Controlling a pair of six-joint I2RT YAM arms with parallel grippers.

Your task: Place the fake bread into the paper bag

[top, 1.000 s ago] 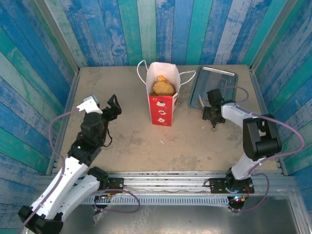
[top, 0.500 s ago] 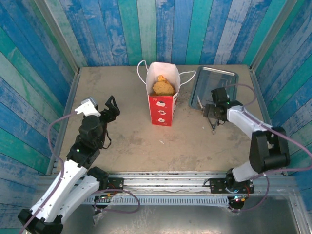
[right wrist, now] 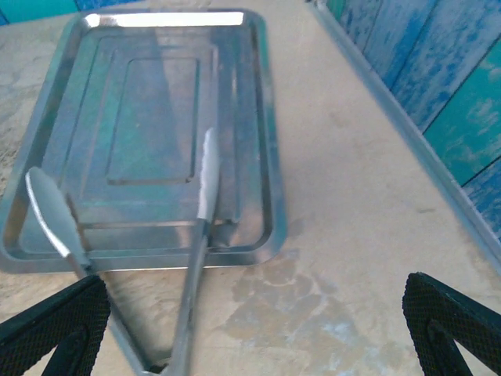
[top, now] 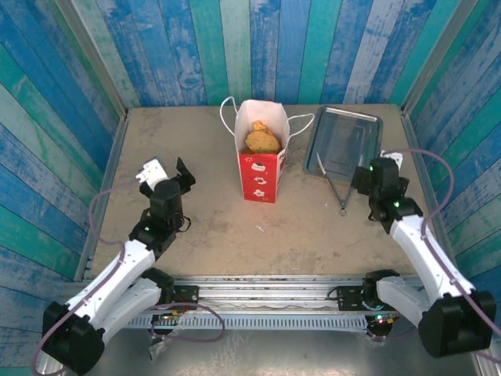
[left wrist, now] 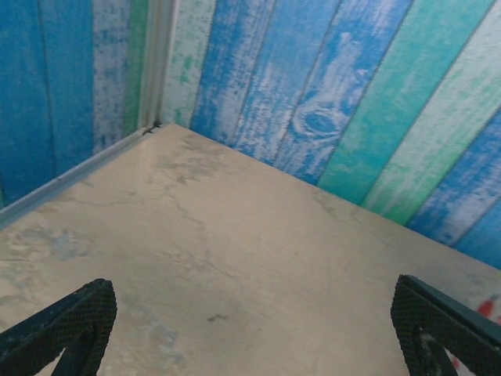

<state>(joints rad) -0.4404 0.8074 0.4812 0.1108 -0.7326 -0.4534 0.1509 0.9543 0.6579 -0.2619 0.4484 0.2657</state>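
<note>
The table [top: 211, 227] is a tan, blotchy, stained surface closed in on the left, far and right sides by walls of blue and teal painted planks [top: 235, 47]. A paper bag [top: 261, 176], white above and red below, stands upright near the middle, toward the far side. A flat silver tray [top: 344, 129] lies in the far right corner, apart from the bag. Metal tongs [top: 335, 192] lie across the tray's near rim, tips on the tray and joined end on the bare table.
</note>
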